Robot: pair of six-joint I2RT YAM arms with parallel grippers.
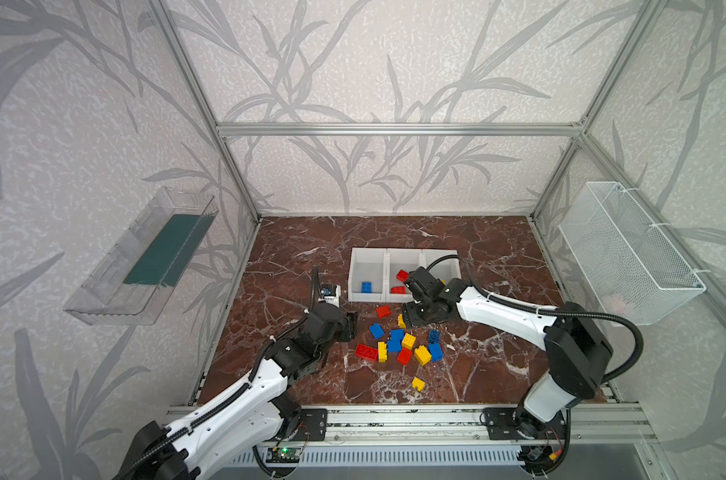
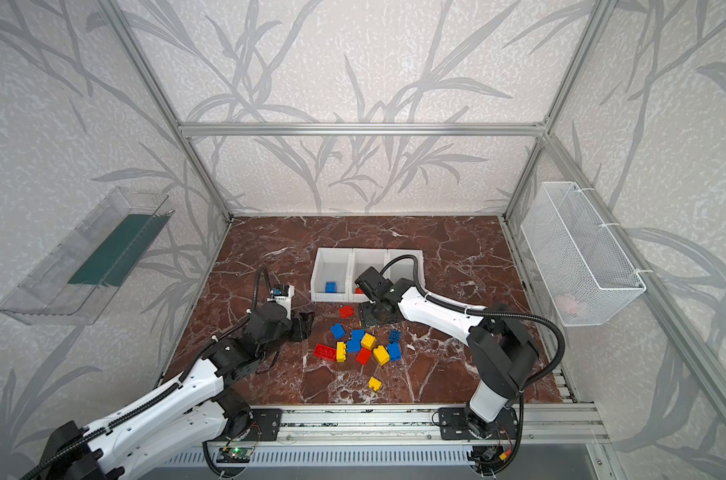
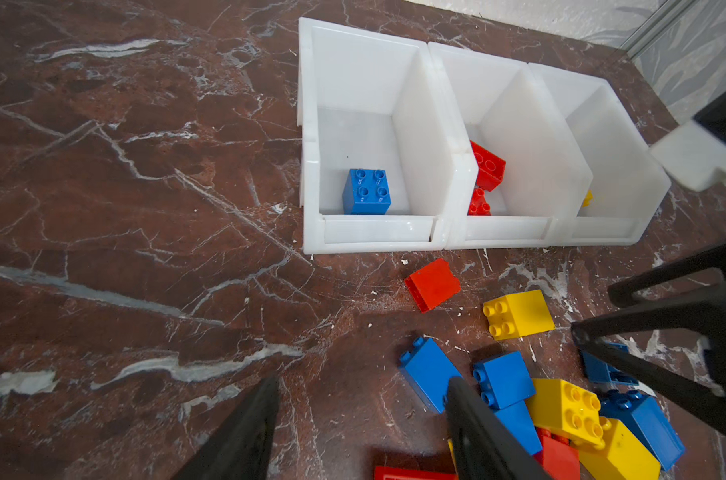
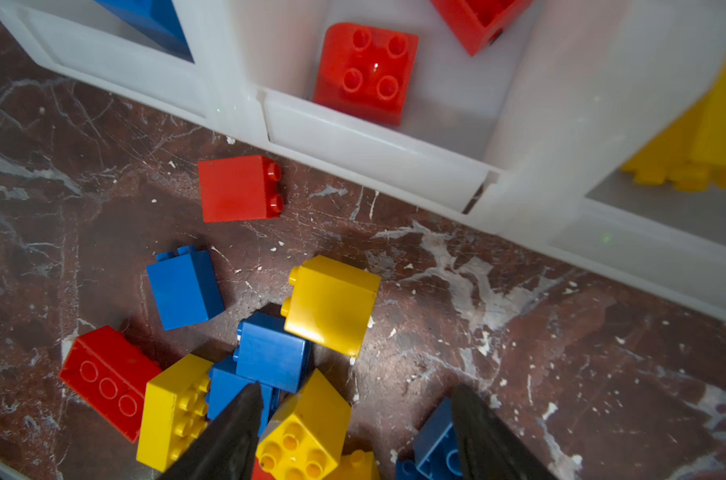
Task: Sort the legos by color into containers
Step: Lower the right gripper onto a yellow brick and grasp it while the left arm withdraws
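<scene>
Legos (image 1: 396,345) lie in a pile on the worktop (image 1: 295,249) just in front of the containers (image 1: 367,266), which hold one blue, two red and maybe a yellow, while the left gripper (image 3: 364,380) and right gripper (image 4: 353,390) hang by the pile, both spread apart and holding nothing.

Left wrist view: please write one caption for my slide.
Open left fingers near loose bricks, before three white bins holding a blue brick, red bricks and a yellow brick.

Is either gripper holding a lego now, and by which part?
Nothing is held: the left gripper and right gripper both stand open near the loose legos.
</scene>
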